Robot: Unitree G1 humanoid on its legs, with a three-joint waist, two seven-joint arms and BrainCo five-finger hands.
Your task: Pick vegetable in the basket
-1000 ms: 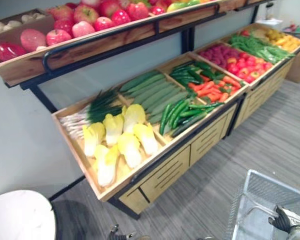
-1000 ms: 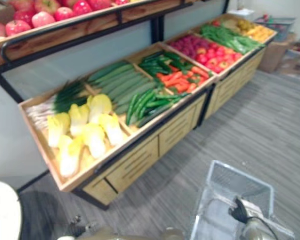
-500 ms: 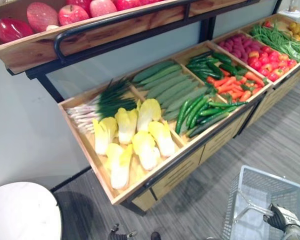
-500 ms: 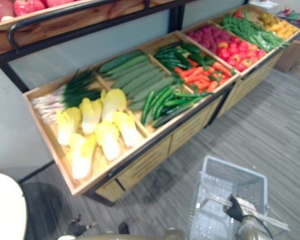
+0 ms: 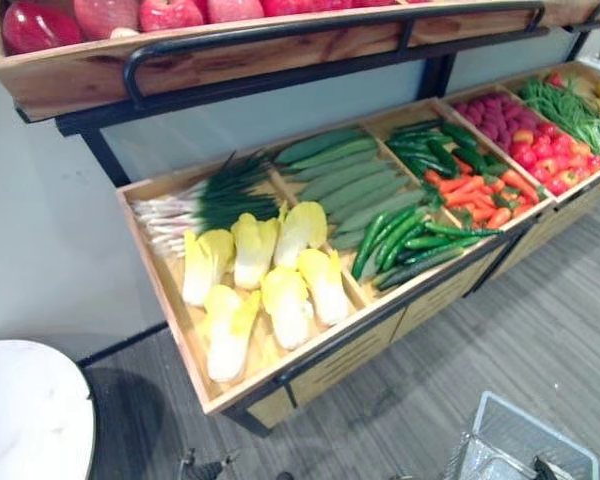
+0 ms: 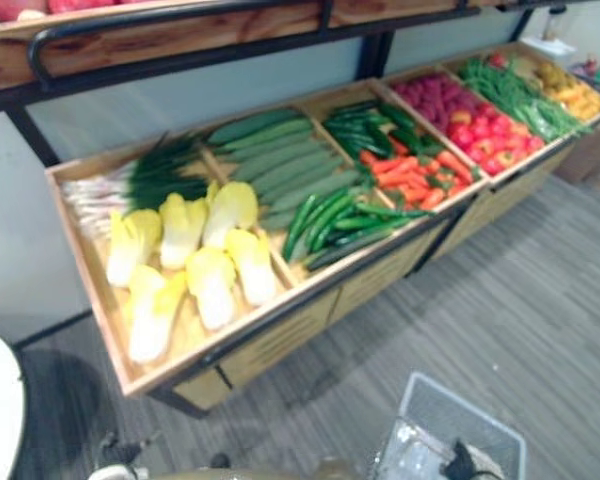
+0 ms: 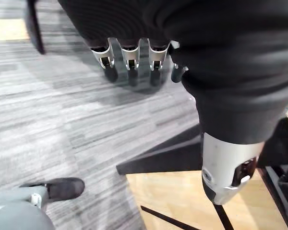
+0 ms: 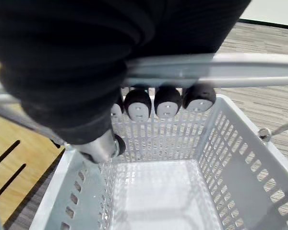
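Note:
A grey plastic basket (image 5: 525, 448) hangs low at the right, in front of the vegetable stand. My right hand (image 8: 153, 102) has its fingers curled round the basket's metal handle (image 8: 221, 69); the basket floor (image 8: 156, 191) is bare. On the stand's lower shelf (image 5: 310, 355) lie pale yellow-green cabbages (image 5: 265, 280), spring onions (image 5: 195, 200), cucumbers (image 5: 340, 175), long green peppers (image 5: 400, 235) and carrots (image 5: 475, 190). My left hand (image 7: 129, 52) hangs over the grey floor with straight fingers, holding nothing.
Red apples (image 5: 170, 12) fill the upper shelf behind a black rail (image 5: 310, 25). More bins with red peppers (image 5: 550, 160) and green beans (image 5: 580, 100) run on to the right. A white round table (image 5: 25, 420) stands at lower left.
The camera has moved: the whole stand has shifted in the picture, and the basket with my right hand now sits at the bottom edge. The right hand still holds the handle.

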